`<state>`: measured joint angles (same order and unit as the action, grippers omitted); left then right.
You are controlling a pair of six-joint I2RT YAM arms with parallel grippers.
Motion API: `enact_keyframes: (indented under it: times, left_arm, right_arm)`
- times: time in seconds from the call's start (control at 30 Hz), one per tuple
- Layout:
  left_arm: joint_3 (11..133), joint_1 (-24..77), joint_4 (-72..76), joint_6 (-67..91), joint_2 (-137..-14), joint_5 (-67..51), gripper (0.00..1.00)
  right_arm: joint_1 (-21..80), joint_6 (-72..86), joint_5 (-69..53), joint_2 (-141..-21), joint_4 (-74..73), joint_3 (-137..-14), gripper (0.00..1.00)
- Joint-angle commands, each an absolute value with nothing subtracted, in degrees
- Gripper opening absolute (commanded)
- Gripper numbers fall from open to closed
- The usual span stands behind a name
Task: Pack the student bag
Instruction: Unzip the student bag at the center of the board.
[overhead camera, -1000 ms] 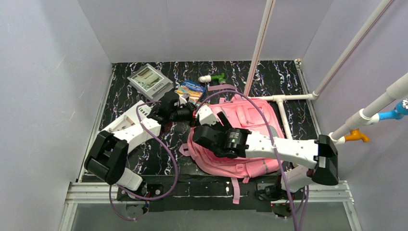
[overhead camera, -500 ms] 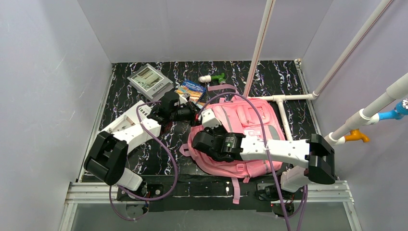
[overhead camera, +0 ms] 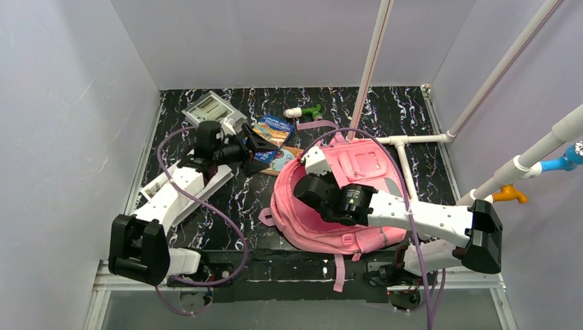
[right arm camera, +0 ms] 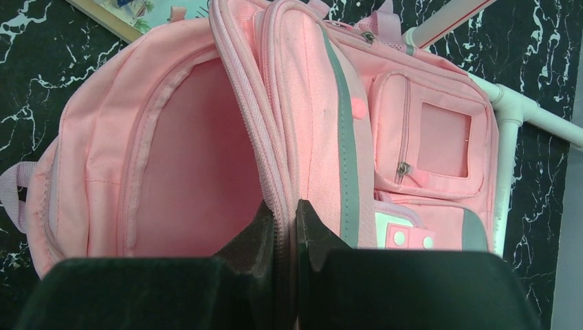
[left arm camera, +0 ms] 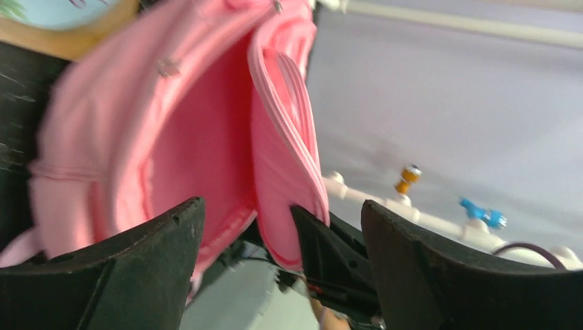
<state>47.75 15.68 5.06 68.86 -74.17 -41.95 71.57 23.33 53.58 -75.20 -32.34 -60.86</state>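
Observation:
The student bag [overhead camera: 357, 161] lies on the black table with its main compartment gaping towards the left. In the right wrist view my right gripper [right arm camera: 286, 223] is shut on the zipper edge of the bag's [right arm camera: 309, 103] front flap and holds it up. From above, that gripper [overhead camera: 309, 168] sits at the bag's upper left rim. My left gripper [overhead camera: 265, 151] hovers left of the bag, open and holding nothing. Its wrist view looks between the wide-apart fingers [left arm camera: 137, 268] into the pink opening [left arm camera: 192, 130], with the left gripper [left arm camera: 282, 205] clear of the fabric.
A grey-green boxed item [overhead camera: 213, 113] lies at the back left. A colourful book [overhead camera: 273, 128] and another book [overhead camera: 283, 157] sit just behind the bag. A green-and-white tap [overhead camera: 304, 111] is farther back. A white pipe frame [overhead camera: 412, 141] stands at the bag's right.
My left gripper let go of the bag's rim, opened and drew back to the left. My right gripper closed on the flap's zipper edge and shifted slightly right.

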Motion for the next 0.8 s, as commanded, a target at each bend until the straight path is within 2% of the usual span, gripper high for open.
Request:
enact_keyframes:
  times: [0.0,0.17,0.3,0.4,0.6,0.77]
  left_arm:
    - [56.97,11.79,-20.37,47.16,-70.15,-32.61,0.83]
    - [55.04,4.95,-16.19,50.47,-72.59,-26.02,0.84]
    - [48.09,4.9,3.64,59.05,-73.39,-18.59,0.85]
    - [45.99,5.27,10.27,60.07,-76.58,-11.28,0.86]
    - [45.56,6.83,14.31,61.09,-85.17,-1.45,0.85]
    - [45.59,7.14,18.34,67.2,-93.29,-2.87,0.85]
  right_arm:
    - [70.23,21.81,54.35,-72.31,-26.82,-61.08,0.01]
    - [70.05,21.49,53.12,-71.1,-26.0,-60.49,0.01]
    - [70.09,21.62,52.68,-69.98,-25.97,-60.09,0.01]
    - [70.05,21.63,52.32,-69.13,-25.52,-59.72,0.01]
    - [69.96,21.29,51.48,-68.98,-25.23,-60.36,0.01]
    - [69.96,20.68,51.05,-69.14,-24.61,-60.75,0.01]
